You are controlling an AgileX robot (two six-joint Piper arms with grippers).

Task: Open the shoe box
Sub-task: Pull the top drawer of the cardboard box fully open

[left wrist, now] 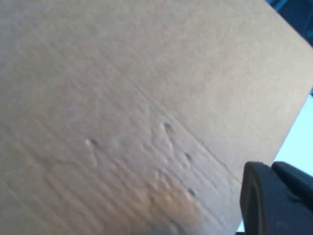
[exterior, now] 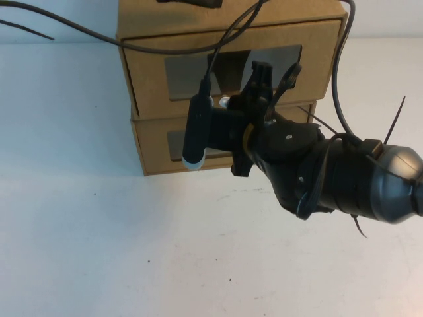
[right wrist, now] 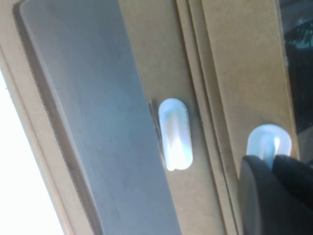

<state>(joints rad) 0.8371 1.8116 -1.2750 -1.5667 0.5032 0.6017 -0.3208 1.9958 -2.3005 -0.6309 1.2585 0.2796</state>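
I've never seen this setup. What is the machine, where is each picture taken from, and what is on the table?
It is a two-armed robot; each arm ends in a gripper and carries a small camera at its wrist. The high view looks down at a white table with two windowed cardboard shoe boxes, the upper box stacked on the lower box. The right gripper, shut, is at their fronts; its wrist view shows a white pull tab and a second tab right by its tip. Nothing is plainly held. The left gripper, outside the high view, sits close against a cardboard face.
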